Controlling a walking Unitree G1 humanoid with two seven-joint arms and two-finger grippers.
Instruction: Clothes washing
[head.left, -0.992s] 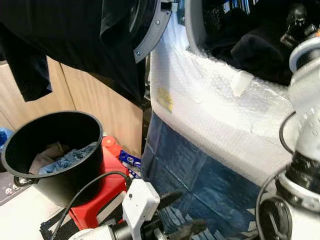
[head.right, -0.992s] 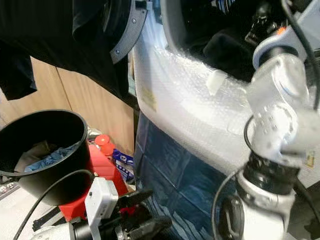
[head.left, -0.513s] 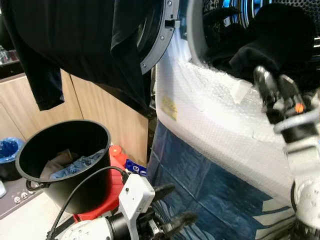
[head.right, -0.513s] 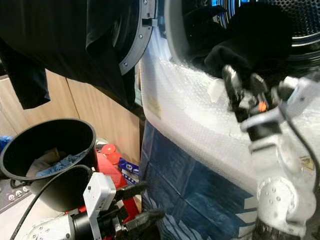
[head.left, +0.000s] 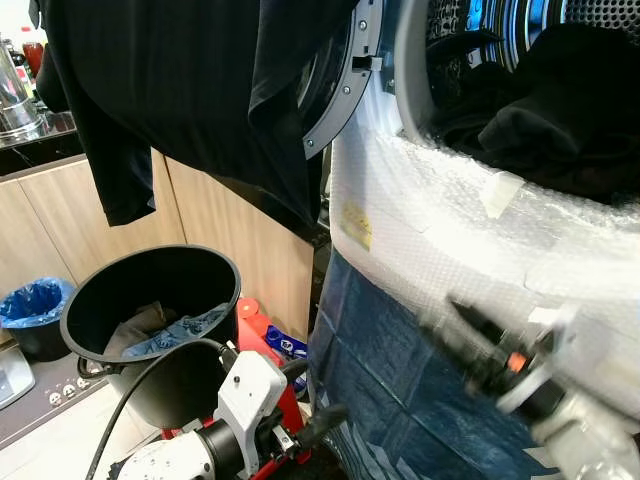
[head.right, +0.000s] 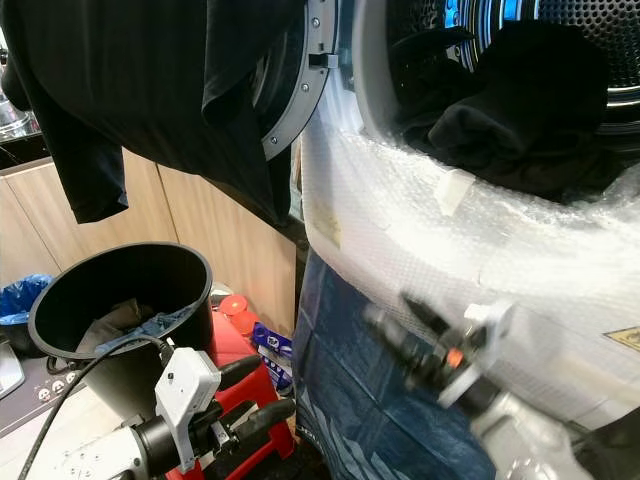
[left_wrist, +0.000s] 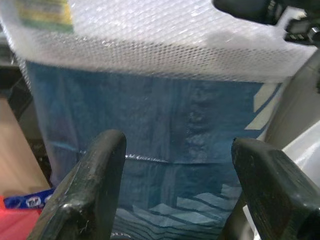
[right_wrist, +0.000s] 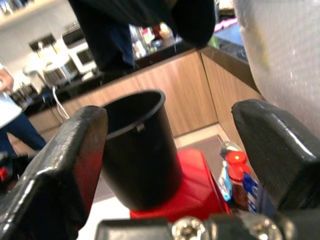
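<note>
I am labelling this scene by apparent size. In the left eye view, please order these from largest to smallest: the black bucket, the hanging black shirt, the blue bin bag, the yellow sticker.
1. Hanging black shirt
2. Black bucket
3. Blue bin bag, though it stands farther away, so its true size is unsure
4. Yellow sticker

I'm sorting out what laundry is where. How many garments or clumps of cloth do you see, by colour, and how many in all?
Black: 2, the black garment draped over the washer door and the black clothes heap in the drum mouth
Blue: 1, the blue cloth in the black bucket
Beige: 1, the beige cloth beside it in the bucket
Total: 4
</note>
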